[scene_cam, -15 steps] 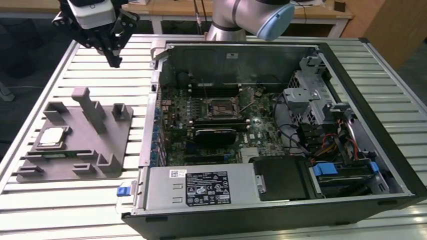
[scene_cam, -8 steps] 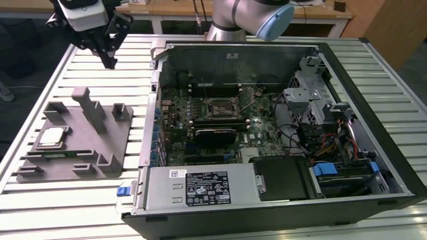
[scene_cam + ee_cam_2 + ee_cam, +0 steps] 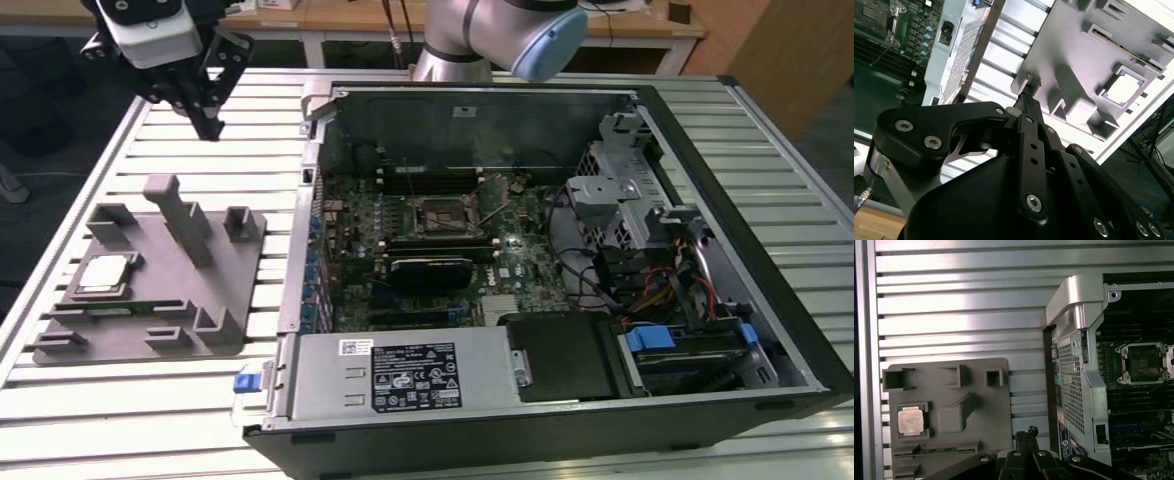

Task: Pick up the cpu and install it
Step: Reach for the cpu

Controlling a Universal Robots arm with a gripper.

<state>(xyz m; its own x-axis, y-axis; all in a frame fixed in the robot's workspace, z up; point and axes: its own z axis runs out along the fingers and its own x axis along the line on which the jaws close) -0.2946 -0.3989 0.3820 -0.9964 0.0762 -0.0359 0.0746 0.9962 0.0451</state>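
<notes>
The cpu, a small square chip with a shiny silver top, lies flat in a recess of the grey plastic tray at the exterior view's left. It also appears in both wrist views. My gripper hangs above the slatted table beyond the tray, well clear of the cpu, its black fingers pressed together and holding nothing. The silver socket frame on the motherboard sits open inside the computer case, and the first wrist view shows the socket frame too.
The open computer case takes up the middle and the exterior view's right, its metal wall standing between tray and motherboard. Upright posts rise from the tray. A power supply sits along the near side.
</notes>
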